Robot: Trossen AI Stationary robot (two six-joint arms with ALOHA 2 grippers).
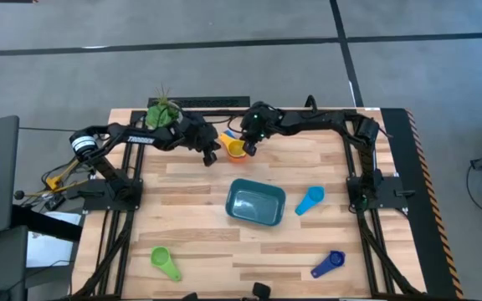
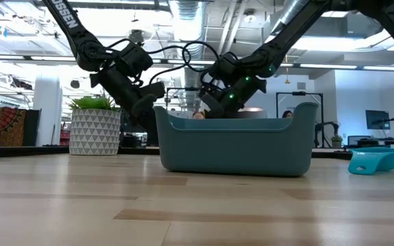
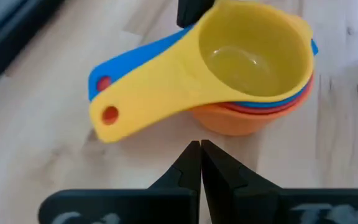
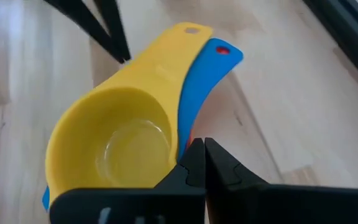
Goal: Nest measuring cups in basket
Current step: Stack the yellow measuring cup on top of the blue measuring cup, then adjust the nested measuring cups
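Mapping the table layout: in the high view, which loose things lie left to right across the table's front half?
Green measuring cup → teal basket → light blue measuring cup → dark blue measuring cup.

Plastic measuring cups, scoop-shaped, short flat handles: seven.
- Nested stack just ahead of both grippers' fingertips: yellow cup (image 3: 253, 59), blue cup (image 3: 135, 56), red cup (image 3: 294, 99), orange cup (image 3: 238, 119).
- Loose, well apart from both grippers: light blue cup (image 1: 309, 201), green cup (image 1: 165, 262), dark blue cup (image 1: 328, 264).

Teal rounded-rectangular plastic basket (image 1: 256, 203): one.

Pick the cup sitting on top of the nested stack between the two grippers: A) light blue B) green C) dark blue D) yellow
D: the yellow cup sits topmost in the stack, over blue, red and orange ones, while the green cup, dark blue cup and light blue cup lie apart on the table.
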